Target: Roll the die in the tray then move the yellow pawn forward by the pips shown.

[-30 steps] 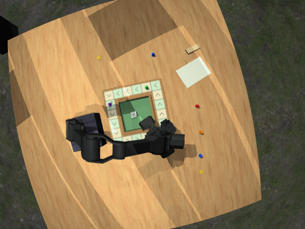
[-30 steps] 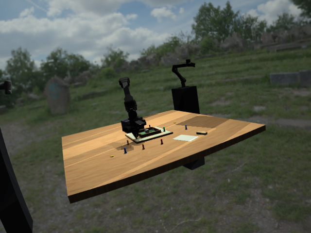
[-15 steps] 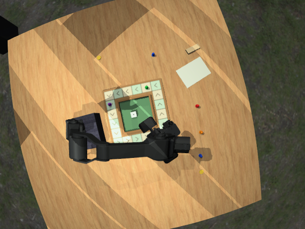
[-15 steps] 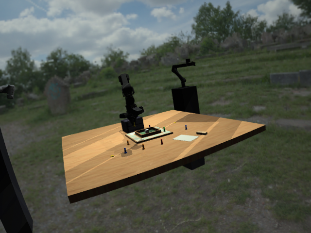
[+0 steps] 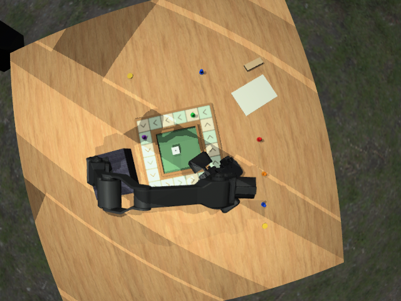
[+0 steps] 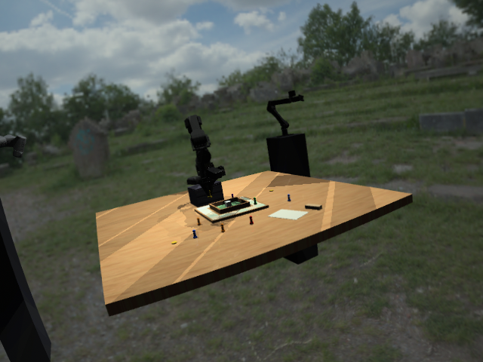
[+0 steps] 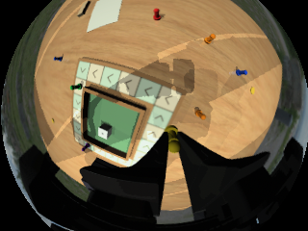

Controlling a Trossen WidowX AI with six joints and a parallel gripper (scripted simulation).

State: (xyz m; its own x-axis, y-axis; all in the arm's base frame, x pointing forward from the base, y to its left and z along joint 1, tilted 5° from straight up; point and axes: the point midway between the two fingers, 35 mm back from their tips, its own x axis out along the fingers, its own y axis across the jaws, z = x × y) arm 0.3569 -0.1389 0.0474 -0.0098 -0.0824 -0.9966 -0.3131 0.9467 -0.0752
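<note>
My gripper point(image 7: 172, 135) is shut on the yellow pawn point(image 7: 173, 143) point(image 6: 210, 193), which hangs above the board point(image 5: 150, 162) point(image 7: 110, 77) near its corner. In the top view the arm hides the pawn and that part of the board. The white die point(image 5: 175, 150) point(image 7: 104, 131) point(image 6: 227, 203) rests on the green floor of the tray point(image 5: 158, 155) point(image 7: 139, 132), with one pip on top. A green pawn point(image 5: 192, 114) point(image 7: 76, 87) point(image 6: 255, 200) and a purple pawn point(image 5: 144, 137) point(image 7: 86, 147) stand on other squares.
Off the board are blue pawns point(image 5: 201, 71) point(image 5: 263, 204), a red pawn point(image 5: 259, 139), orange pawns point(image 5: 264, 174) point(image 7: 200, 114), yellow discs point(image 5: 130, 75) point(image 5: 264, 226), a pale sheet point(image 5: 254, 95) and a tan block point(image 5: 253, 64). One orange pawn is near the held pawn in the wrist view.
</note>
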